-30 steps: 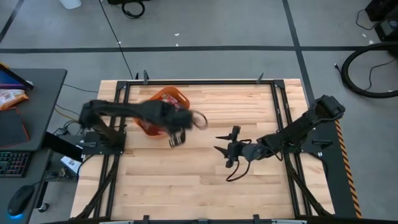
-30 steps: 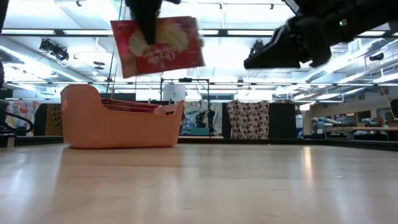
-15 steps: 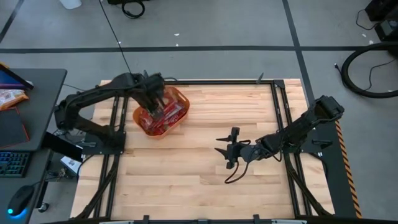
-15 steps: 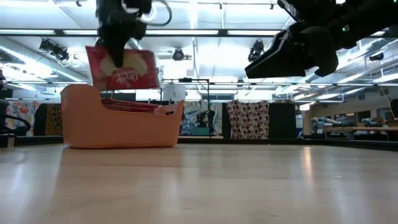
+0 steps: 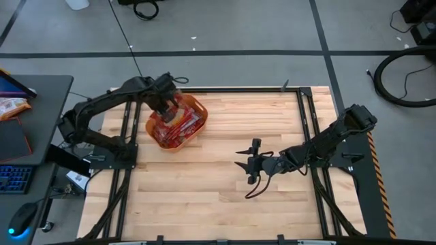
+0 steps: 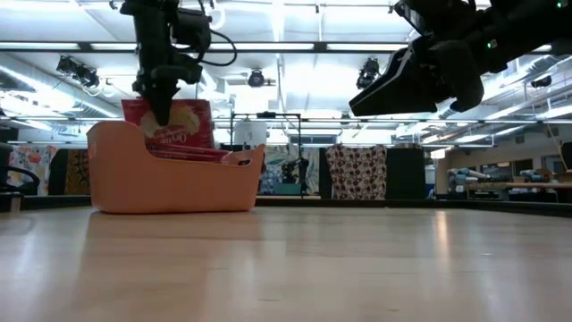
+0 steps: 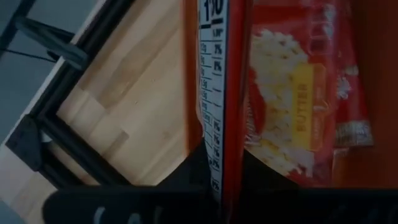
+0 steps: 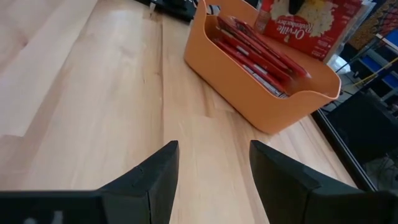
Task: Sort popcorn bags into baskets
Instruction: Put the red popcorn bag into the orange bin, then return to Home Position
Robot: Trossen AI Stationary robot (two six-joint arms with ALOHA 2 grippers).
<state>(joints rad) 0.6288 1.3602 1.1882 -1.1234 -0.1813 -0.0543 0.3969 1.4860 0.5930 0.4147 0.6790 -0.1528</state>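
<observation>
The left hand, clamped on a popcorn bag held upright and partly sunk into the orange basket directly beneath it, seems mid-placement and need only let go, joining the red bags stacked inside, while the right hand waits wide apart.

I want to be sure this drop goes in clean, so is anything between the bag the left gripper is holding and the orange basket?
Nothing visible. The left gripper holds the popcorn bag upright, its lower edge already below the basket rim. Other bags stand packed inside, leaving room beside them. The right gripper waits mid-table, open.
</observation>
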